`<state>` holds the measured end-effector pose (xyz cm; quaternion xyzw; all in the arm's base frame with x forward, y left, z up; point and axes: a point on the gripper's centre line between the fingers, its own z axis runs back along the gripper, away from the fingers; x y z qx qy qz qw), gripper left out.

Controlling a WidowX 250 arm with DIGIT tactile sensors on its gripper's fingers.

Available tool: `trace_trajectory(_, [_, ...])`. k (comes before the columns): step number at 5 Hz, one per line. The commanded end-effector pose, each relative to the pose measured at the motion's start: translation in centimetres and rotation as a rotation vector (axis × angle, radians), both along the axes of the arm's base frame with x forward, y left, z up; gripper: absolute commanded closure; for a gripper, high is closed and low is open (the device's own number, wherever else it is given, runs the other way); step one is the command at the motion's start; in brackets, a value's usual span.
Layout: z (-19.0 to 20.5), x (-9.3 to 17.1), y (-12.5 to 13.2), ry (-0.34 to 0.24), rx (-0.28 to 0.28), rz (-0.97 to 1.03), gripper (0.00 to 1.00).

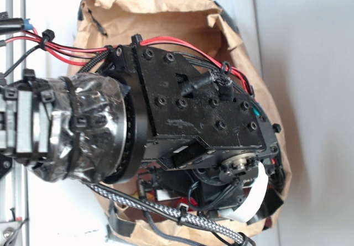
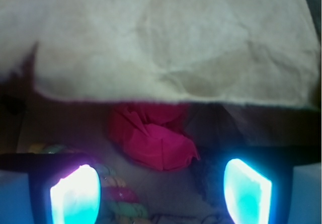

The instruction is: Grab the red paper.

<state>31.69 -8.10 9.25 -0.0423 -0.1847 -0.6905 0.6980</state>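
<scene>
Big brown paper bag [image 1: 166, 14] fills the exterior view w/ the arm [image 1: 182, 113] sunk into its mouth, so the wrist cam tells the story: bag wall [image 2: 166, 43] up top, red paper [image 2: 153, 138] lying on the bag floor just under that edge, striped rope [image 2: 121, 194] down by the left finger [image 2: 75, 196]. Gripper [image 2: 161, 194] is spread wide, holding nothing, wad sitting ahead of the gap, not yet between the pads. Looks light, soft, crushable, no fragility worry; I'd pinch across its bulging middle, clear of the rope.
</scene>
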Motion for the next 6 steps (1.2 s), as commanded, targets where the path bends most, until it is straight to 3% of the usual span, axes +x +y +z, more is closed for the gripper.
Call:
trace_trajectory(1, [-0.3, -0.8, -1.7, -0.048, -0.028, -0.049, 0.0])
trace_trajectory(3, [-0.3, -5.0, -6.0, -0.022, -0.122, -0.125, 0.0])
trace_trajectory(5, [-2.1, -6.0, -8.5, -0.081, -0.08, -0.111, 0.0])
trace_trajectory(6, [-2.3, -6.8, -9.4, -0.053, -0.086, -0.102, 0.0])
